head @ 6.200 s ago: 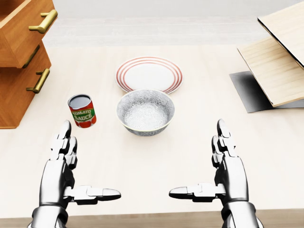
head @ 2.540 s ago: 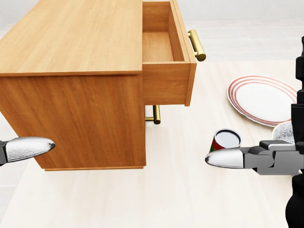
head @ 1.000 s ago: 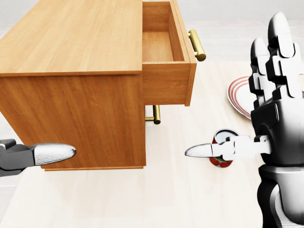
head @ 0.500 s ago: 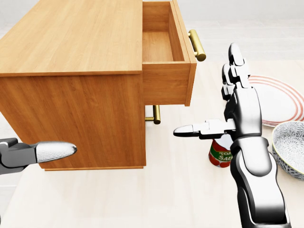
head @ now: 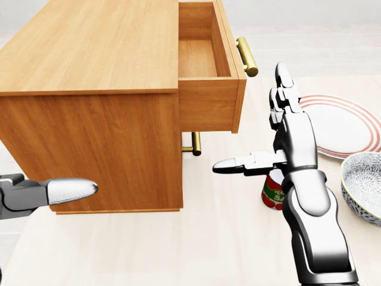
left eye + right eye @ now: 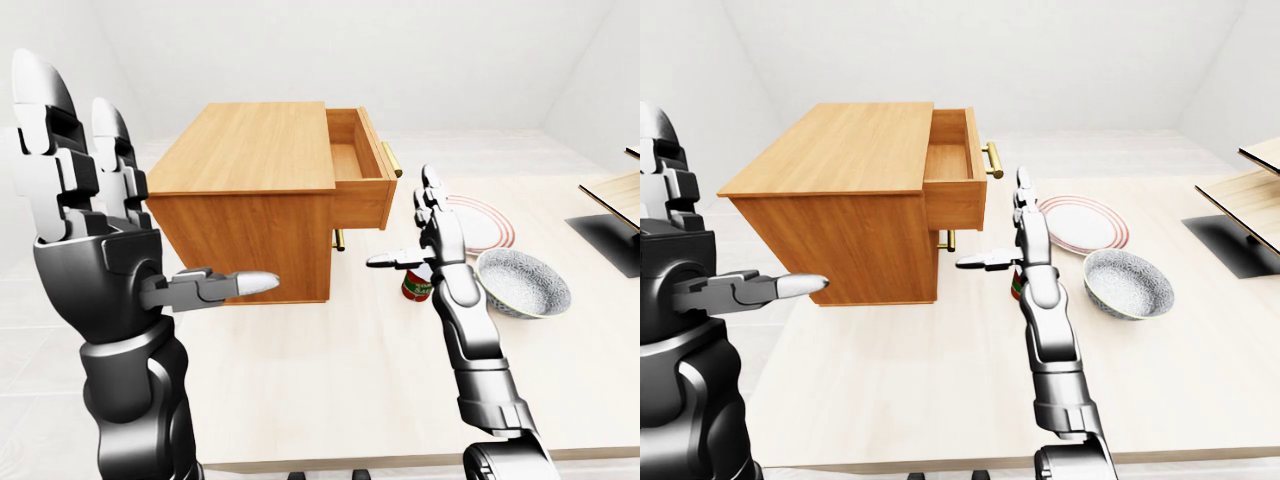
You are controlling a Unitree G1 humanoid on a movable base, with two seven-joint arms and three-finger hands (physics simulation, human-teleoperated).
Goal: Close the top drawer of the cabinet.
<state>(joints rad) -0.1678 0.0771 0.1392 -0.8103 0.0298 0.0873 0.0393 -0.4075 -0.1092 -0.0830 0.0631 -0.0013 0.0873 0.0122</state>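
A light wooden cabinet (image 5: 89,53) stands on the table at the left of the head view. Its top drawer (image 5: 211,101) is pulled out to the right, with nothing visible inside, and has a brass handle (image 5: 246,56) on its front. My right hand (image 5: 271,134) is open with fingers up and thumb pointing left. It stands just right of the drawer front, below the handle, not touching it. My left hand (image 6: 140,220) is open and raised at the left, apart from the cabinet. Only its thumb (image 5: 65,189) shows in the head view.
The lower drawer's brass handle (image 5: 193,143) shows under the open drawer. A red can (image 5: 271,192) stands partly behind my right forearm. A striped plate (image 5: 339,125) and a grey bowl (image 5: 363,182) lie to the right. Wooden boards (image 6: 615,190) lie at the far right.
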